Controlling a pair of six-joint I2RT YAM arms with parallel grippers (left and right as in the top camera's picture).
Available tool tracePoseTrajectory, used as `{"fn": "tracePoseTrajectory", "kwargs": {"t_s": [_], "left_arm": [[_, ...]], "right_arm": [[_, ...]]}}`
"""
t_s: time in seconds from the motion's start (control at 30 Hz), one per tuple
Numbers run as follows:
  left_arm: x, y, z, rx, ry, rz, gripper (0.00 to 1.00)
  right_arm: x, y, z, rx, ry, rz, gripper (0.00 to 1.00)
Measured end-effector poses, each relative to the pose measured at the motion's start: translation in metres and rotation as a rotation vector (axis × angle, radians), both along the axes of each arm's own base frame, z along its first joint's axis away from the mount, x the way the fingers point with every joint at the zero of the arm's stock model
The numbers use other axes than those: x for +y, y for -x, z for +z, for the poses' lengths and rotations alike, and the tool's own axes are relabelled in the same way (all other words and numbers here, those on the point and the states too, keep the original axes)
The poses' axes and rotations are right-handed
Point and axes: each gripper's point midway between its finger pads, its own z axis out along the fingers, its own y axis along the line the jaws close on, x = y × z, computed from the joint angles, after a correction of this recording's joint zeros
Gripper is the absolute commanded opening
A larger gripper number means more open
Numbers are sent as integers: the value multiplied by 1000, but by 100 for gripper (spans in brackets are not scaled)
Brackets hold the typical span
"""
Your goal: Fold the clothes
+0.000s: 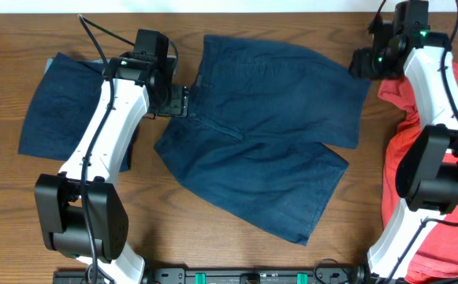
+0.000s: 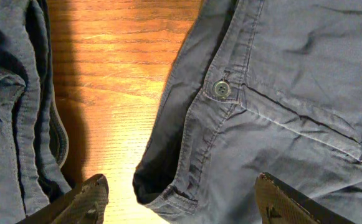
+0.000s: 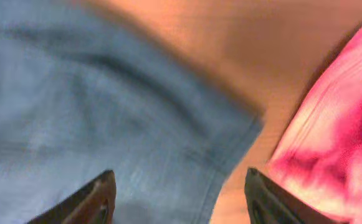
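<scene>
Navy-blue shorts (image 1: 260, 134) lie spread flat in the middle of the wooden table, waistband to the left, legs to the right. My left gripper (image 1: 180, 101) is open at the waistband end; in the left wrist view its jaws (image 2: 179, 202) straddle the waistband corner (image 2: 168, 186) below the button (image 2: 221, 89). My right gripper (image 1: 361, 63) is open above the far right hem of the shorts; in the right wrist view its jaws (image 3: 177, 199) hover over the leg hem (image 3: 137, 137). A second navy garment (image 1: 59, 106) lies folded at the left.
A red garment (image 1: 422, 173) lies at the right edge of the table, also pink in the right wrist view (image 3: 336, 137). The folded navy garment shows at the left of the left wrist view (image 2: 12, 112). Bare wood (image 1: 213, 229) lies along the front.
</scene>
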Motion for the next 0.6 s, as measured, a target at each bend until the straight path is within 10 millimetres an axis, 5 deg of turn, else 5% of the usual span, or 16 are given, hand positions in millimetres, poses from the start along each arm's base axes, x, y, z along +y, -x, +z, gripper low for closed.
{"fn": "tracePoseTrajectory", "kwargs": {"t_s": [0.17, 0.3, 0.37, 0.47, 0.6], "left_arm": [[0, 0, 0, -1, 1, 0, 75], [-1, 0, -1, 2, 5, 1, 69], [-3, 0, -3, 10, 15, -5, 67], [-7, 1, -9, 32, 38, -7, 55], [-13, 3, -21, 70, 64, -17, 37]], "right_arm": [[23, 51, 8, 178, -126, -6, 62], [26, 38, 2, 114, -145, -28, 63], [27, 29, -8, 77, -154, -45, 53], [31, 16, -29, 24, -188, -110, 21], [40, 10, -57, -1, -261, -234, 6]]}}
